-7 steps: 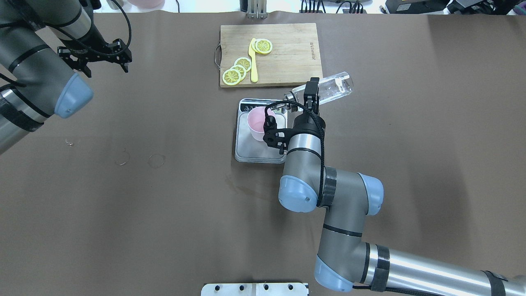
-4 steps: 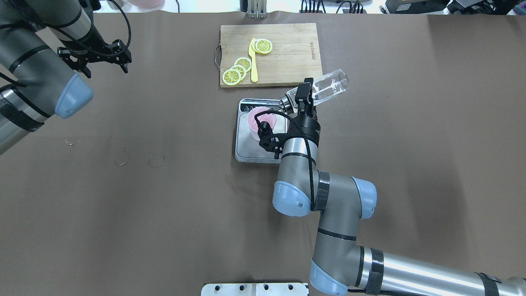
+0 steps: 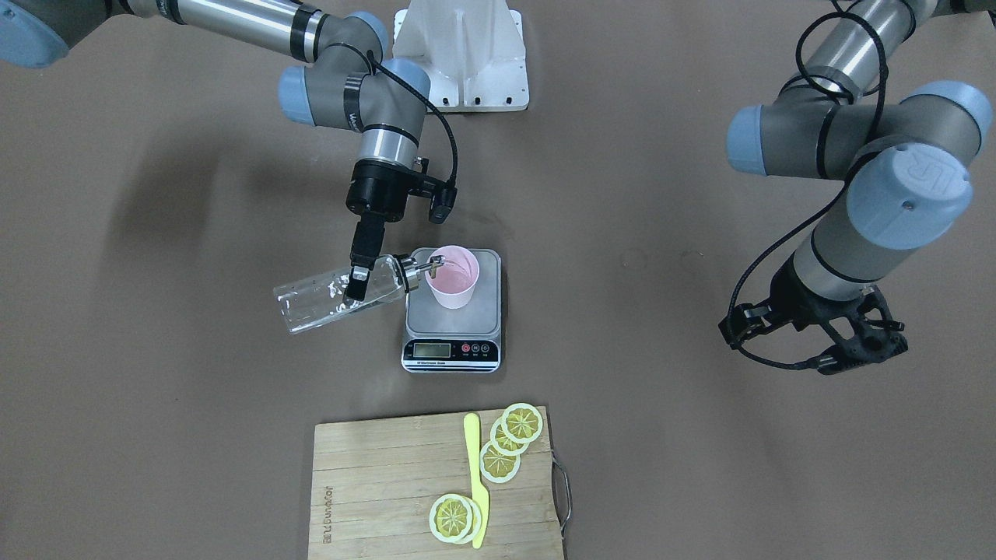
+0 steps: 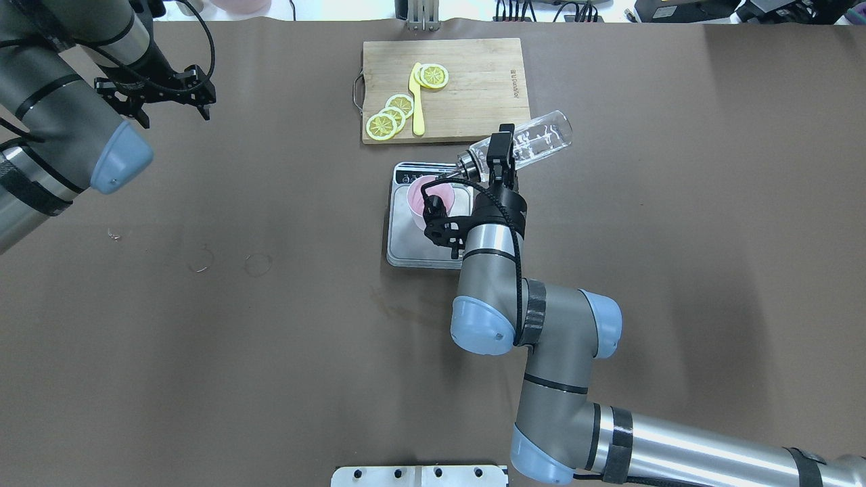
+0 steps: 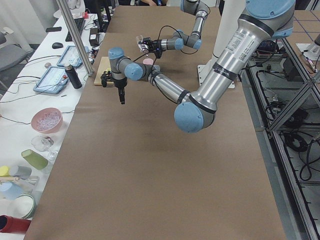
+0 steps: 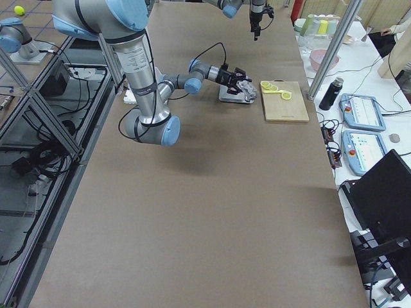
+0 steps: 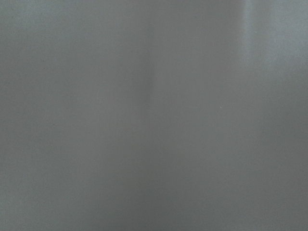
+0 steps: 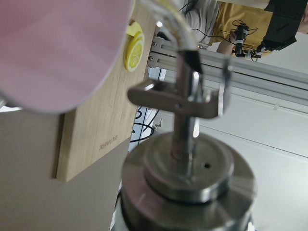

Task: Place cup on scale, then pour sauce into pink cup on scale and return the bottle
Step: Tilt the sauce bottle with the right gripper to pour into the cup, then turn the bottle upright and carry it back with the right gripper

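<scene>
The pink cup (image 3: 453, 286) (image 4: 427, 200) stands upright on the scale (image 3: 451, 325) (image 4: 410, 245). My right gripper (image 3: 359, 285) (image 4: 501, 153) is shut on the clear glass bottle (image 3: 323, 302) (image 4: 538, 139), which is tipped almost level. Its metal pourer cap (image 3: 412, 272) (image 4: 466, 164) points at the cup, with the spout tip over the rim. The right wrist view shows the cap (image 8: 187, 166) close up with the cup (image 8: 53, 48) beyond it. Clear liquid and droplets show in the bottle; no stream is discernible. My left gripper (image 3: 815, 342) (image 4: 164, 101) is open and empty, far off on my left.
A wooden cutting board (image 4: 477, 88) (image 3: 373, 482) lies just beyond the scale, with lemon slices (image 4: 391, 116) and a yellow knife (image 4: 417, 101) on it. Faint ring marks (image 4: 257, 264) show on the brown table cover. The left wrist view shows only blurred grey.
My right gripper has shifted only slightly left, and the bottle is still tipped towards the cup. The left arm has not moved.
</scene>
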Tool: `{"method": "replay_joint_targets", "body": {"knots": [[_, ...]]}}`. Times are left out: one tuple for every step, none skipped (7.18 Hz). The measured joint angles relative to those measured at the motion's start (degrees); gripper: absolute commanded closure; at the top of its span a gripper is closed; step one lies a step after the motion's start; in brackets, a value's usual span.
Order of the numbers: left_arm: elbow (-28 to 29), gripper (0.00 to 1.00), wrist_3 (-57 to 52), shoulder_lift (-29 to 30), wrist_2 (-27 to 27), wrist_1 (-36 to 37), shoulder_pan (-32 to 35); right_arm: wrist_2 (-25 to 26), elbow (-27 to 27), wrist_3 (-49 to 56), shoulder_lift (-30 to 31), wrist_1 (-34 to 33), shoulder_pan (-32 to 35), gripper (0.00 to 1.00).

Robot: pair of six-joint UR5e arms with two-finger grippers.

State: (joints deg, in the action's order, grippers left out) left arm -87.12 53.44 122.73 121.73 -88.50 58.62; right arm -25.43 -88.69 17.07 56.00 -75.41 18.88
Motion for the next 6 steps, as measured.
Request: {"method": "replay_joint_targets", "body": {"knots": [[0.0, 0.02, 0.0, 0.0, 0.0, 0.0, 0.0, -2.1, -0.1, -3.7, 0.8, 3.3, 0.5, 1.0], [0.0, 0.02, 0.1, 0.1, 0.0, 0.0, 0.1, -4.1, -0.1, -8.3, 2.1, 7.0, 0.8, 1.0], [0.0, 0.02, 0.1, 0.1, 0.0, 0.0, 0.1, -6.0, -0.2, -13.1, 3.3, 11.0, 1.0, 1.0], [0.0, 0.02, 0.2, 0.2, 0.0, 0.0, 0.2, -8.8, -0.3, -19.0, 4.1, 15.4, 1.2, 1.0], [0.0, 0.02, 0.2, 0.2, 0.0, 0.0, 0.2, -12.7, -1.3, -24.8, 5.1, 18.9, 2.1, 1.0], [0.0, 0.02, 0.2, 0.2, -0.1, 0.0, 0.2, -17.1, -3.9, -29.9, 6.6, 20.8, 3.4, 1.0]]}}
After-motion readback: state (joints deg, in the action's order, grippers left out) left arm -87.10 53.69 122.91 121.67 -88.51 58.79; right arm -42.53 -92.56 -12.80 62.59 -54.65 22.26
